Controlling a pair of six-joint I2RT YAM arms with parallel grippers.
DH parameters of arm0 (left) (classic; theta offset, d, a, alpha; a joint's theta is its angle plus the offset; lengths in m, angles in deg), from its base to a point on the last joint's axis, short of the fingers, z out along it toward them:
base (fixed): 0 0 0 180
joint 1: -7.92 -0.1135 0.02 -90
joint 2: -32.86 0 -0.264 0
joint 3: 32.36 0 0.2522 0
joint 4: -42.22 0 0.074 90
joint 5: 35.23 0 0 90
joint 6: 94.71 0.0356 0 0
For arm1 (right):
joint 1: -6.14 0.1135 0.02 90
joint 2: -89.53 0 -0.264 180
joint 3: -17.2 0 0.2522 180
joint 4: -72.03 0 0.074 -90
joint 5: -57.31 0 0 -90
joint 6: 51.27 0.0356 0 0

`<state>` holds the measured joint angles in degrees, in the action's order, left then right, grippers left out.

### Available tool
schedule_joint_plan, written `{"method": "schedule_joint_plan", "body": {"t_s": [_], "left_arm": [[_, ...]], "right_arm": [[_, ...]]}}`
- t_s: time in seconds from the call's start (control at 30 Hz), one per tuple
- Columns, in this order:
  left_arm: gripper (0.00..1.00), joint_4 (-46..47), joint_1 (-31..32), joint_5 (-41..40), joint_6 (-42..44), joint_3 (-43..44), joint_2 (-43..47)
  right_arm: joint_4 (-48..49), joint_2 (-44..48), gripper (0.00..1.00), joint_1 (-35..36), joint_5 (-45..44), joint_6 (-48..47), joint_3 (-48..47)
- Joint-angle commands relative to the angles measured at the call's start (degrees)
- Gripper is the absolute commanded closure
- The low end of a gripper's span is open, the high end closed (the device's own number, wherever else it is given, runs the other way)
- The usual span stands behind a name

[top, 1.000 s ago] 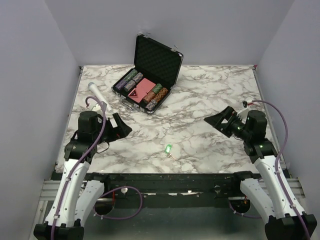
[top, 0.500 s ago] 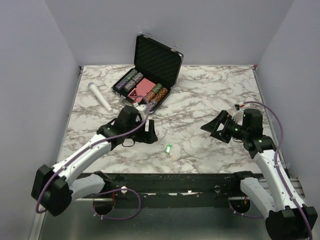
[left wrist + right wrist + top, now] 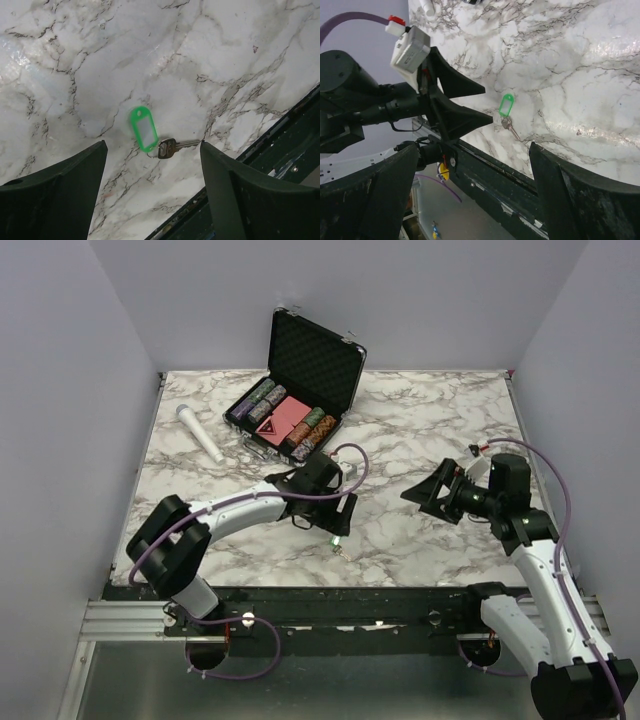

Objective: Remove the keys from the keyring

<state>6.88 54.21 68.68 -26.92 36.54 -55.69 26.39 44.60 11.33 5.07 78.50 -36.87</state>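
Top view first: a white-and-grey marbled bench (image 3: 430, 415) boxed in by plain grey walls (image 3: 430, 300), with a black rail (image 3: 380, 602) along the near edge. At the far side a chip case (image 3: 300, 390) stands open, and a white mic (image 3: 200, 434) lies left of it. The left arm reaches across to centre-front, its end effector (image 3: 340, 520) right over the green tag (image 3: 337, 537), close to the rail. The right end effector (image 3: 420, 485) hangs well apart from the tag, spread wide and holding nothing.

Over to the left wrist: the end effector (image 3: 152, 146) is spread wide, with one finger (image 3: 60, 195) on each side of the prize. The tag (image 3: 143, 129) lies flat on the marble, the ring (image 3: 153, 151) sits at its lower end, and a single key (image 3: 172, 147) points off toward the rail (just the one key visible). Nothing is gripped and neither finger touches the set. Whether the tips meet the bench, I can't tell.

Right wrist now: its own end effector (image 3: 474, 147) is wide and empty, up off the marble. Across the way the left end effector (image 3: 482, 102) is splayed just beside the tag (image 3: 506, 105), the key (image 3: 511, 127) trailing below it.
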Motion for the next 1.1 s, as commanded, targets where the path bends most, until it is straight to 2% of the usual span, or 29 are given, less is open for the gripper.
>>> {"method": "schedule_joint_plan", "body": {"t_s": [0.0,0.17,0.33,0.77,1.07], "left_arm": [[0.19,0.4,0.9,-0.6,1.3,3.0,-4.7],[0.21,1.3,1.2,0.3,-0.7,2.7,-7.6],[0.29,2.6,1.8,0.8,-2.7,1.6,-9.1],[0.46,0.0,4.0,-4.2,-7.3,1.6,-12.3],[0.64,-3.6,4.3,-6.4,-8.1,4.9,-16.6]], "right_arm": [[-2.0,-0.3,0.0,0.1,2.1,-1.2,-2.7],[-2.0,-0.4,0.0,0.1,2.3,-1.1,-3.6],[-2.0,-0.2,0.0,0.1,2.6,-1.1,-3.8],[-2.8,1.1,0.0,0.1,2.5,-1.1,-4.9],[-4.0,2.0,0.0,0.1,2.4,-1.9,-5.0]]}}
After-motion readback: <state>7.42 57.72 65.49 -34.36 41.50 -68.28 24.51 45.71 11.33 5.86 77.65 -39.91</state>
